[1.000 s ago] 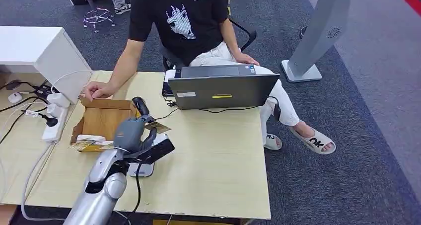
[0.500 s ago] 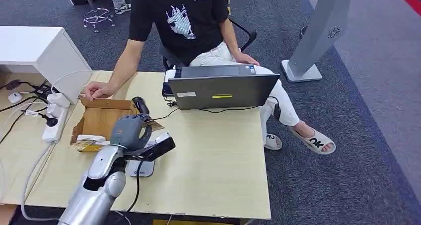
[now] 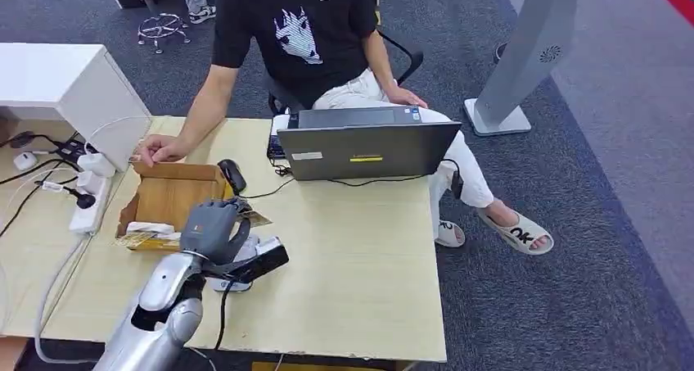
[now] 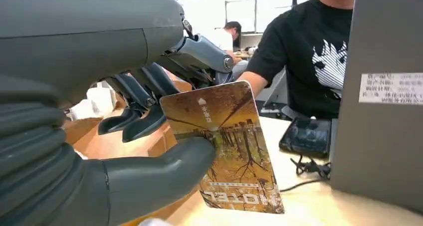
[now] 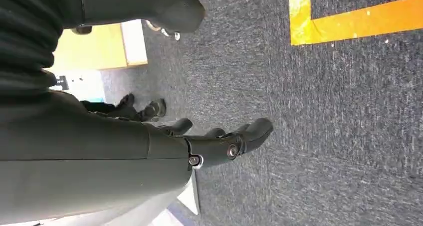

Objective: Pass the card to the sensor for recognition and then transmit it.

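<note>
The left hand (image 3: 214, 228) holds the card (image 3: 254, 217) pinched between its thumb and darker fingers, just above the white sensor (image 3: 255, 262) that sits on the wooden table (image 3: 360, 264). In the left wrist view the card (image 4: 223, 145) is brown and gold, printed with trees and the word HOTEL (seen upside down), the thick grey thumb (image 4: 164, 168) pressing on its face. Beside the hand lies an open cardboard box (image 3: 168, 195) with more cards (image 3: 147, 238) at its near edge — a person's hand (image 3: 162, 149) rests on its far rim. A black mouse (image 3: 232, 174) and a grey laptop (image 3: 364, 146) stand farther back. The right hand (image 5: 219, 143) hangs over grey carpet, empty, its fingers loosely apart.
</note>
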`<action>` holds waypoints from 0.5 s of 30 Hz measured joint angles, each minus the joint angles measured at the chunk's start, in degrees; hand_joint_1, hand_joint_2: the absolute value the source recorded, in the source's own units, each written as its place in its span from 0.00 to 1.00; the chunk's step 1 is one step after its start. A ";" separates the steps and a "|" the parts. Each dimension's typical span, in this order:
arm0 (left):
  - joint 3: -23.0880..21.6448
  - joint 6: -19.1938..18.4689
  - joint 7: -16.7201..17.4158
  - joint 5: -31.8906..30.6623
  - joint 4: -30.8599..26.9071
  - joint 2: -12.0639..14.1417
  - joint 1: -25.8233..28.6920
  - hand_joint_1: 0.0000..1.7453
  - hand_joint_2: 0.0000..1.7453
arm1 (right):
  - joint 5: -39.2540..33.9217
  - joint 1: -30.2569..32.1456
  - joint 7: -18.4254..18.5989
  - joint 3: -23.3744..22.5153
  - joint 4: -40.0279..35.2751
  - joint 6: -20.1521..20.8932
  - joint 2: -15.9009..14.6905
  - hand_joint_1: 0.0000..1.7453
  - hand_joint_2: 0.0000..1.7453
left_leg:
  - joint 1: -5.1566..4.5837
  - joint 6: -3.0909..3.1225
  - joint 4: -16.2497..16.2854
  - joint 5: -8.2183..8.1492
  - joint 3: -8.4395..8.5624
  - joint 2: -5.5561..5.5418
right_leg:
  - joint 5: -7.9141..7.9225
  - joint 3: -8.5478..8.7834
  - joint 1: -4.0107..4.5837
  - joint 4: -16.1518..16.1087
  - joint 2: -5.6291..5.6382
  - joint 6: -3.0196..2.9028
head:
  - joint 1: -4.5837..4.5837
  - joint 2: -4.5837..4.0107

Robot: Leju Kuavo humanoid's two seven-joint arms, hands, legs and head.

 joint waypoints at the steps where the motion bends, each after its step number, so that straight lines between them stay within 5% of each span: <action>1: -0.20 0.09 -0.35 -0.09 -0.61 0.17 0.63 1.00 1.00 | -0.09 0.00 -0.04 -0.04 0.00 -0.04 0.04 0.00 1.00 | 0.00 0.00 0.00 0.00 0.00 0.00 | 0.00 0.00 0.00 0.00 0.00 0.00 | -0.02 0.00; 15: -2.80 0.68 -0.68 -0.20 -8.61 4.83 8.96 1.00 1.00 | -1.60 0.20 -0.66 -1.01 0.02 -0.39 0.44 0.00 1.00 | 0.00 0.00 -0.01 0.00 0.00 0.00 | -0.01 0.00 0.00 0.00 0.00 0.00 | -0.02 0.00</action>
